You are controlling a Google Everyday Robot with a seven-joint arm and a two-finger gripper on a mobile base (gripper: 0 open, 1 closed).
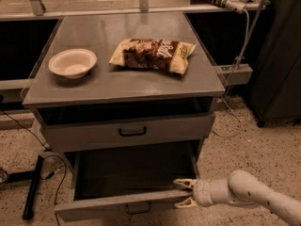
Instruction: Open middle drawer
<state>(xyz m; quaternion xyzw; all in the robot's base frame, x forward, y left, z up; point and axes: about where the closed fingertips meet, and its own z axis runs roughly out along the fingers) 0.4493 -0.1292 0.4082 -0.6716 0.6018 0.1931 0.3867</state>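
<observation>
Pincer (pixel 185 193) of a pale robot arm is seen at the near right corner of the middle drawer (pixel 94 206), its fingers spread to either side of the front panel's right end. The drawer is pulled well out beneath a shut drawer (pixel 84 135) of the grey bench (pixel 141 81), on which a white bowl (pixel 72 63) and a snack bag (pixel 153 54) are set.

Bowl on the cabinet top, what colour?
White bowl, camera view. End effector at right front corner of the open drawer.
</observation>
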